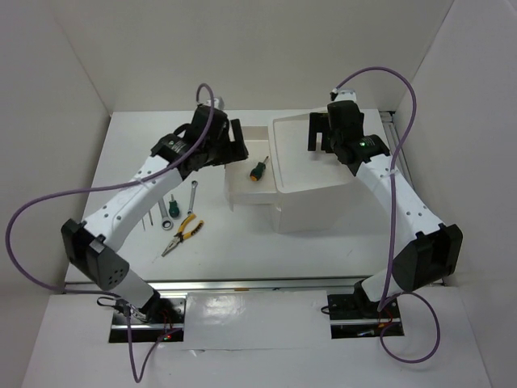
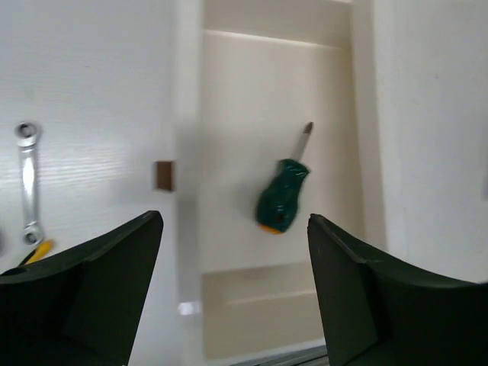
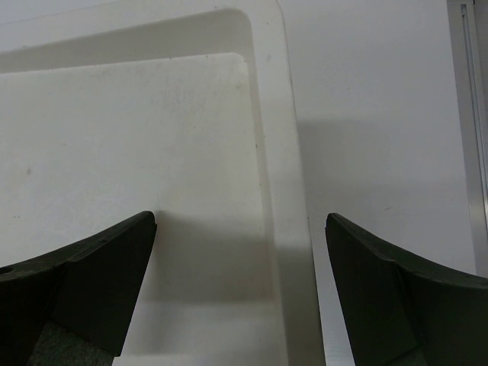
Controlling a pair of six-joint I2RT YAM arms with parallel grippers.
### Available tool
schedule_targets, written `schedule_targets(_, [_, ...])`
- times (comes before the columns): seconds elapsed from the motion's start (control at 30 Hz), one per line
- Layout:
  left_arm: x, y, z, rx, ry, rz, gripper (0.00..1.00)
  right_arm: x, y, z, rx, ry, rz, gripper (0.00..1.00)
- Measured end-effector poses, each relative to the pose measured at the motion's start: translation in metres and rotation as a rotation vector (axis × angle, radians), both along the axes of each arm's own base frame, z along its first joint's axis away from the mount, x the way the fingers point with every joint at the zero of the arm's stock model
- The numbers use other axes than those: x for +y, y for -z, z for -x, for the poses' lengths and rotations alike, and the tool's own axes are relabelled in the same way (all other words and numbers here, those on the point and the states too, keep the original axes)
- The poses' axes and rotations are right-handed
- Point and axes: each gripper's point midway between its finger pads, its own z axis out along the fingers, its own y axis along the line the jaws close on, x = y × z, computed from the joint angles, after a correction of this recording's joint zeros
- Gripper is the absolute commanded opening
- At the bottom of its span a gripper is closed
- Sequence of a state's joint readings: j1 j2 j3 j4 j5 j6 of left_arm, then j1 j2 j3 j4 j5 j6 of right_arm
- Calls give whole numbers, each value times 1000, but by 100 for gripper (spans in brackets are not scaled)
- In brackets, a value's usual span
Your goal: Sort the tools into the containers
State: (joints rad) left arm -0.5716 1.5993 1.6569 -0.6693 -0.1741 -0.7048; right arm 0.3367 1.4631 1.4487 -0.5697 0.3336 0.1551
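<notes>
- The green screwdriver (image 1: 258, 170) is lying flat in the pulled-out drawer (image 1: 242, 190), which is sticking out of the left side of the box (image 1: 315, 212).
- Its long axis is running near to far and leaning slightly right. The tip is pointing away from the arm bases and the orange butt is facing them.
- The left gripper (image 1: 233, 141) is hovering over the drawer's far left part. Its fingers are spread wide and holding nothing, clear of the screwdriver.
- The right gripper (image 1: 321, 133) is hanging above the tray (image 1: 303, 170) on top of the box, with its fingers also wide and empty.
- Left of the drawer, on the table (image 1: 129, 162), a wrench (image 1: 194, 196) is lying lengthwise near to far. A second wrench (image 1: 165, 212) and the pliers (image 1: 182, 233) are lying just beyond it, the pliers' nose pointing near-left.
- The left wrist view is showing what the overhead view is not: the drawer's dark handle (image 2: 163, 174), the screwdriver's bare metal shaft, and the ring at each end of the nearer wrench.
- The right wrist view is showing only the tray's rounded rim corner, bare table to its right and a metal rail (image 3: 476, 114) at the edge. No tool is appearing there.
</notes>
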Motion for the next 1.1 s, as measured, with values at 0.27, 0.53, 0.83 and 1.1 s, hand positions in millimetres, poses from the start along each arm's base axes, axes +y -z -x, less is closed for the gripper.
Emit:
schedule_targets(0.27, [161,16,46,37,-474,-104,86,-1,0,0,-1,5,4,99])
schedule_targets(0.53, [229,135,75,374,-629,-231,84,4,1,0,3,-17,-8,99])
schedule_targets(0.83, [235,175,36,409,-586,-198,78,13,1,2,4,-47,-18,99])
schedule_targets(1.1, [219,226,29,511,-511,-193,69,11,0,2,1,-32,-8,99])
